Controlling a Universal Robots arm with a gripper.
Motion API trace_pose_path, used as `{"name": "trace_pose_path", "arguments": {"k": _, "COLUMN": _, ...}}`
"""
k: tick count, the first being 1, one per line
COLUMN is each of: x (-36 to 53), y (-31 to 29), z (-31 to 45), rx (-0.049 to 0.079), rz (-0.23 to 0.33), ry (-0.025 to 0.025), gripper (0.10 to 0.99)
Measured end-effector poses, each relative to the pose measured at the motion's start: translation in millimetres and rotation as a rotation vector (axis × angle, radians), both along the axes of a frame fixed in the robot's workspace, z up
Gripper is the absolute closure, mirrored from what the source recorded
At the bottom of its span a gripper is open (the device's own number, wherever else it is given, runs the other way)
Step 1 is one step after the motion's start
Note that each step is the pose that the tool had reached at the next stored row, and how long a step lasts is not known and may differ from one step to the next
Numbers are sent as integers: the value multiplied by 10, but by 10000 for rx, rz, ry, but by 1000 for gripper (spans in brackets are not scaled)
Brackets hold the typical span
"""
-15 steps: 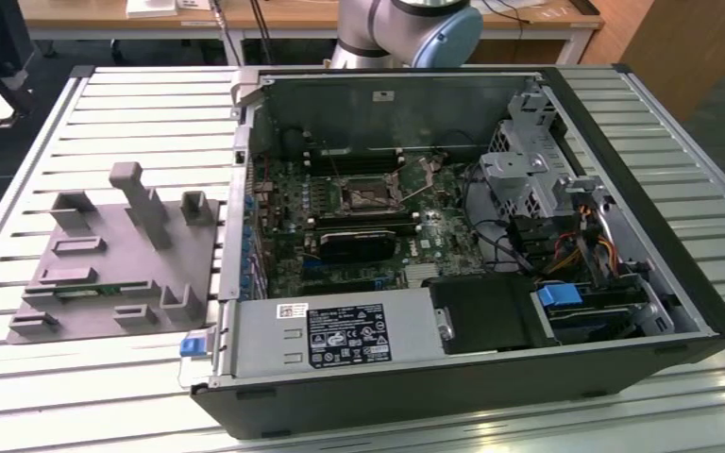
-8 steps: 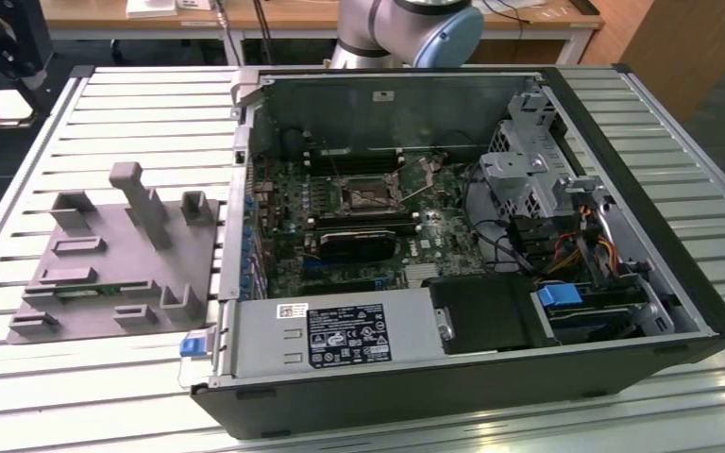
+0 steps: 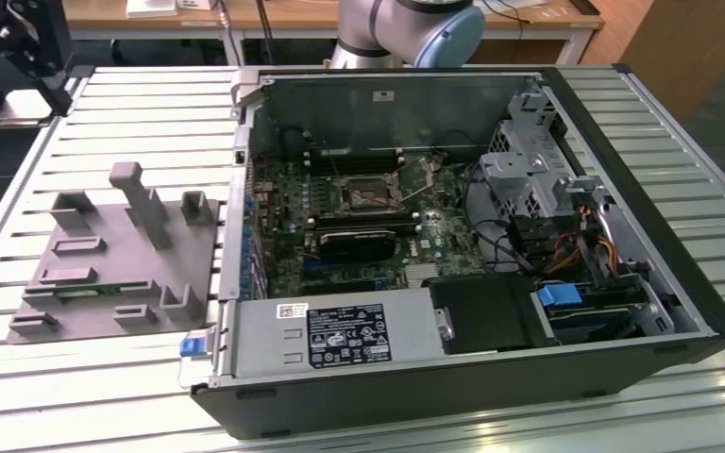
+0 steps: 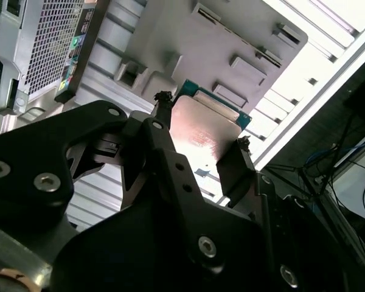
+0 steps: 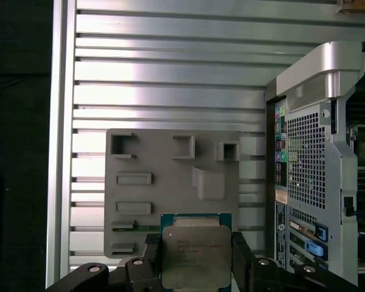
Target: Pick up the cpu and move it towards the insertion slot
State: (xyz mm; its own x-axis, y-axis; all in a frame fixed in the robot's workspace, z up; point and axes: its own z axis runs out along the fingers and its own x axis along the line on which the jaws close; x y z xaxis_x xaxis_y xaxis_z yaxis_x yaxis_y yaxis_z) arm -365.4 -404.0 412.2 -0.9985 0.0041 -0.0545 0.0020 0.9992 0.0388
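Note:
The cpu [image 5: 195, 252], a small square chip with a silvery metal top and a green edge, sits between the two black fingers of my gripper [image 5: 196, 267], which is shut on it from both sides. In the second wrist view the cpu [image 4: 202, 129] shows its shiny face, with a fingertip [image 4: 163, 103] at one edge and the other at the opposite edge. The chip hangs well above the grey plate [image 5: 170, 201]. The insertion slot [image 3: 369, 194], a metal-framed square socket with a dark centre, lies on the green board inside the open computer case [image 3: 463, 368].
The grey plate [image 3: 98, 269], with blocks and posts on it, lies on the slatted metal table [image 3: 124, 104] at the exterior view's left, beside the case. The case's perforated rear panel [image 5: 304, 158] stands close beside the plate. The arm's base [image 3: 407, 28] rises behind the case.

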Motion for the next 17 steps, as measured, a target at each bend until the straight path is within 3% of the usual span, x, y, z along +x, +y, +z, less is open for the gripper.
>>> {"name": "trace_pose_path", "arguments": {"k": 6, "x": 134, "y": 0, "z": 0, "rx": 0, "rz": 0, "ry": 8, "gripper": 545}}
{"name": "trace_pose_path", "arguments": {"k": 17, "x": 489, "y": 0, "z": 1, "rx": -1, "rz": 0, "ry": 31, "gripper": 545}}
